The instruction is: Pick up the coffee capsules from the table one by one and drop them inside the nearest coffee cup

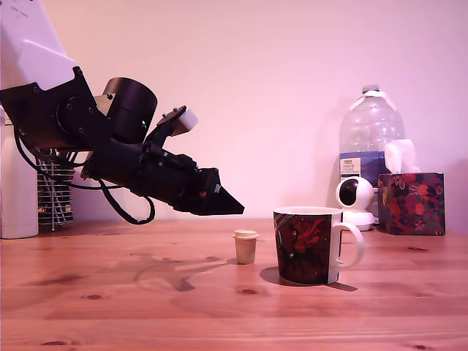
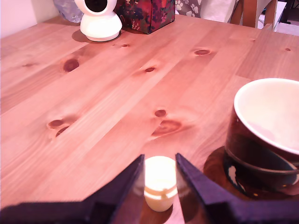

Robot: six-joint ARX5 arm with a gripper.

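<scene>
My claw (image 2: 159, 165) is spread, hovering above the one capsule (image 1: 245, 246) I can see. It stands ungrasped on the counter (image 1: 219, 307) beside the mug (image 1: 307, 245), so nothing looks done yet.

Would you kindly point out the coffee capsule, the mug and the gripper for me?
coffee capsule (image 1: 246, 248), exterior view, middle of its side.
mug (image 1: 303, 247), exterior view, patterned outer wall.
gripper (image 2: 159, 175), wrist view, midway between its open fingertips.

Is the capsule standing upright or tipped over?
Upright: the capsule stands on its narrow base on the table, rimmed top upward, beside the mug.
</scene>
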